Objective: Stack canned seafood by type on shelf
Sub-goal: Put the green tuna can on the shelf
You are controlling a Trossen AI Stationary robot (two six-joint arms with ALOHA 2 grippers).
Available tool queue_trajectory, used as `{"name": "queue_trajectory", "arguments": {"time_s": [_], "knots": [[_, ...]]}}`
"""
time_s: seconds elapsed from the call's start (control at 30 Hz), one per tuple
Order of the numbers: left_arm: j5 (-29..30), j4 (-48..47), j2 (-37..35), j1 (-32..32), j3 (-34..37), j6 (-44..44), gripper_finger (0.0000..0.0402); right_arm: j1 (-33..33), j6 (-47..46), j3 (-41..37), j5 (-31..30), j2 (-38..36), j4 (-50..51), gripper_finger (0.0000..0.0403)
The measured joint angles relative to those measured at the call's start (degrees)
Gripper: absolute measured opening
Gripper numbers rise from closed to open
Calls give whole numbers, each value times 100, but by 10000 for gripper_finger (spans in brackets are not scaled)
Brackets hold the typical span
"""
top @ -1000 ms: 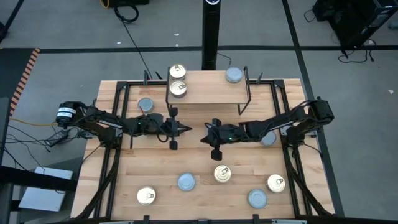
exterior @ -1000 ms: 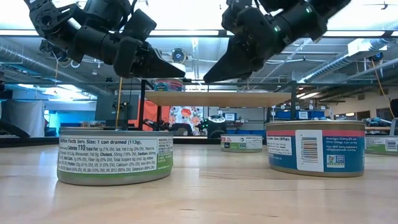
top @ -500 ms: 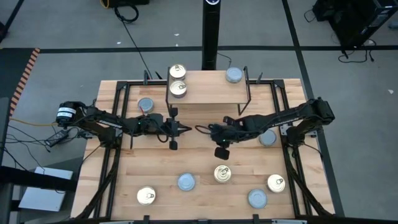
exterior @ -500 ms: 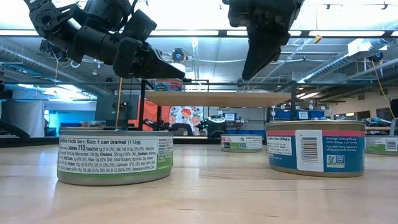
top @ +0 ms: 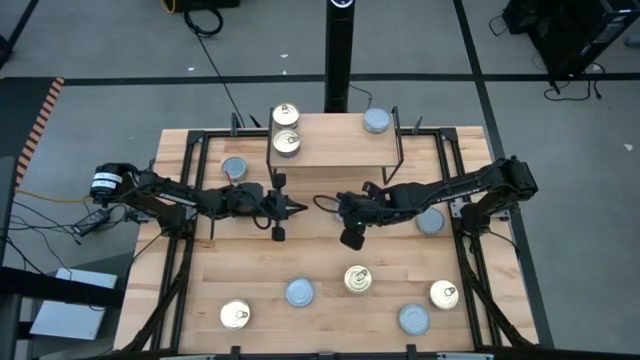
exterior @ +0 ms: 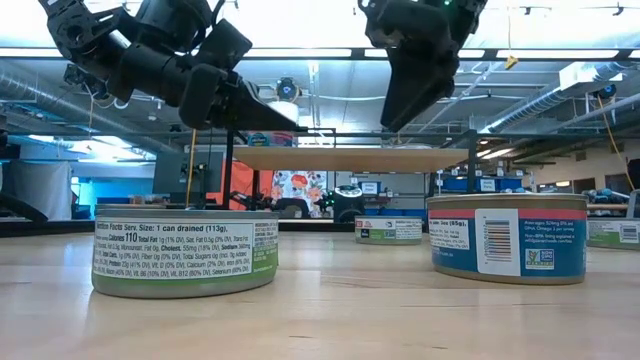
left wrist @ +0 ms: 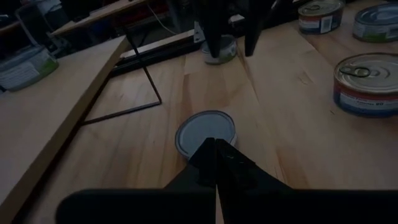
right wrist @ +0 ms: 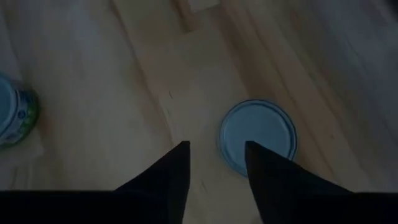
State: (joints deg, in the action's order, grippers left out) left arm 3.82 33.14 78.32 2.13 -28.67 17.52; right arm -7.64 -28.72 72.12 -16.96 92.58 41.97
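Note:
The light-wood shelf [top: 335, 155] stands at the table's far side. Two gold-topped tins [top: 286, 143] sit at its left end and a blue-grey tin [top: 376, 121] near its right end. My left gripper [top: 300, 208] hovers shut in front of the shelf, pointing right. My right gripper [right wrist: 214, 146] faces it, open and tipped downward above a blue-grey-topped tin [right wrist: 258, 137] resting flat on the table. That tin also shows just past the left fingertips [left wrist: 205, 130]. In the high view the right arm hides it.
More tins lie on the tabletop: gold ones [top: 357, 279], [top: 235, 315], [top: 444, 294]; blue-grey ones [top: 300, 292], [top: 413, 319], [top: 235, 168], and one partly under the right arm [top: 432, 222]. Thin black shelf legs [left wrist: 152, 93] stand near the grippers.
My right gripper has tipped from pointing slantwise toward the table's left to pointing down at the tabletop, and its wrist has turned. It has moved a little to the right, away from the left gripper. The left arm and all tins have kept still.

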Motion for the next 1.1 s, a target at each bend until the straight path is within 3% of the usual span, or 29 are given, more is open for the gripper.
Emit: {"name": "queue_trajectory", "arguments": {"time_s": [0.27,0.37,0.63,0.8,1.1], "knots": [[0,-11,0,0,0,0,2,-33,-478,-10,-282,15,-66,250],[-1,-28,0,0,-2,0,2,-48,-441,-179,-575,16,-336,282],[1,-136,0,0,-2,-3,2,35,-582,-795,-566,20,-1201,347],[1,-142,0,0,-2,-26,2,17,-403,-1086,-550,20,-1616,351],[0,-157,0,0,-2,-26,2,63,59,-1807,-623,20,-2850,311]]}}
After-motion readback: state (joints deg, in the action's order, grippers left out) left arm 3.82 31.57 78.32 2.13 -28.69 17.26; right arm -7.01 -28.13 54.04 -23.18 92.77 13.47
